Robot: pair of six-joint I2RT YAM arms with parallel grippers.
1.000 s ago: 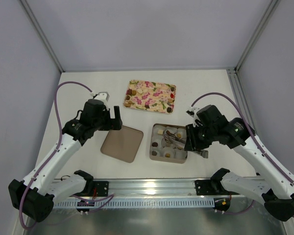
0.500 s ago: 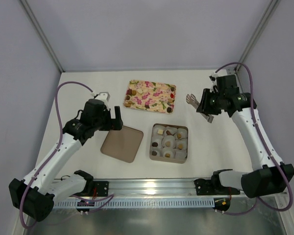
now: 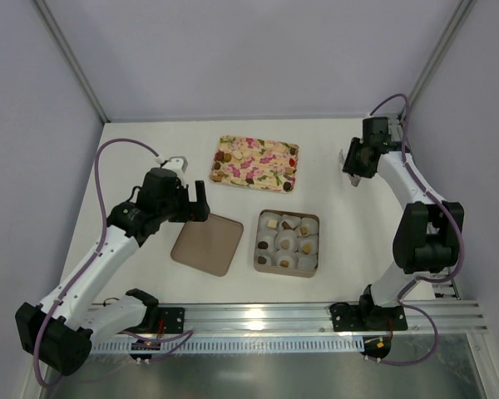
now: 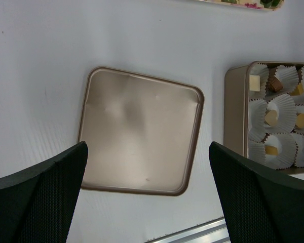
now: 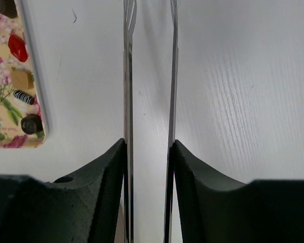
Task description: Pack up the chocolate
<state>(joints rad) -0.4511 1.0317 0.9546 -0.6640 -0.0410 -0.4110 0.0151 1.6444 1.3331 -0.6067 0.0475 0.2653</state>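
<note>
Tongs [image 5: 127,76], seemingly, sit pinched in right tool [image 5: 148,152] near floral tray [image 5: 34,86].

1. Table [image 3: 150,150]: white, matte, walled in on three sides.
2. Floral tray [image 3: 258,162]: rectangular, far centre, flat on the table, slightly skewed.
3. Brown lid [image 3: 206,243]: square with rounded corners, near centre-left, flat. Its face seems slightly dented, though that may only be glare.
4. Gold tin [image 4: 235,111]: just right of the lid, not touching it, close to the tray.
</note>
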